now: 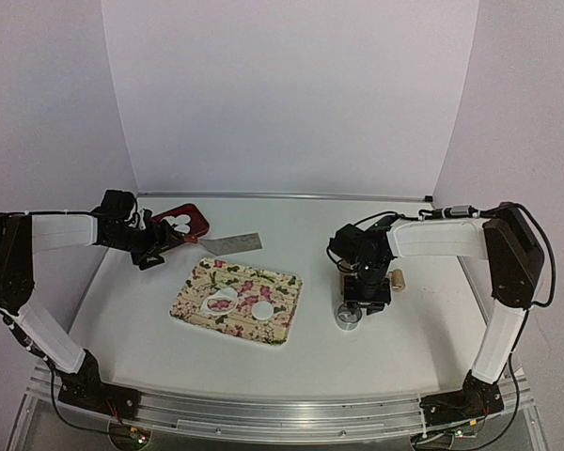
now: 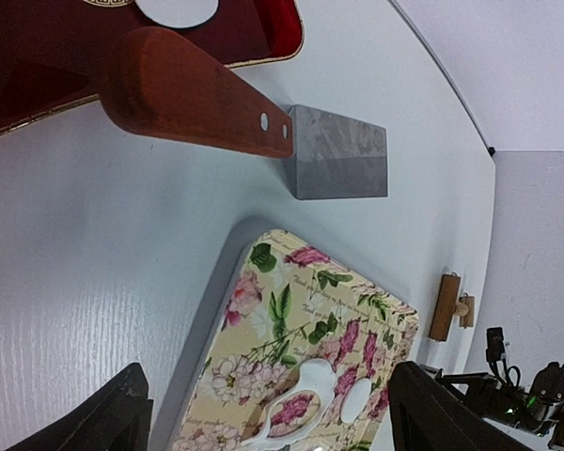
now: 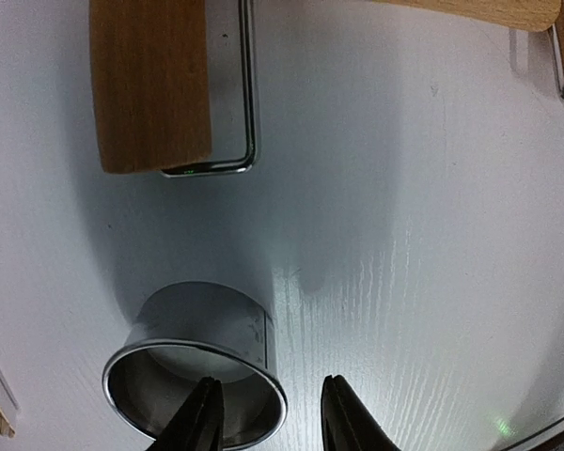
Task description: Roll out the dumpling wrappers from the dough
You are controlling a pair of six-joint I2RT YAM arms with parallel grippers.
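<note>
Right claw (image 3: 268, 418): two dark fingertips at the lower edge of the right wrist view, standing apart. One is over the mouth of the metal ring (image 3: 199, 371) and the other outside it, with the ring's wall between them; whether the inner tip touches the wall cannot be told. Metal ring: upright on the white counter (image 1: 385, 362), open end up. Wooden roller (image 3: 150, 85): just beyond the ring with a wire frame beside it, cut off by the top edge; the top view gives it only as a small tan piece beside the right arm. Left claw (image 2: 268, 427): fingers wide apart, holding nothing, only their tips in frame. Scraper (image 2: 338, 164): steel blade flat on the counter, red-brown wooden handle overlapping the red tray (image 2: 273, 33); the handle is hard to make out in the top view. Floral board (image 1: 277, 287): on the counter between the arms, left of centre. Dough (image 1: 220, 302): thin irregular white sheet with a round hole, on the board. Dumpling wrappers (image 1: 180, 222): round white discs in the red tray, count unclear. Single wrapper (image 1: 262, 309): on the board, just beside the dough.
</note>
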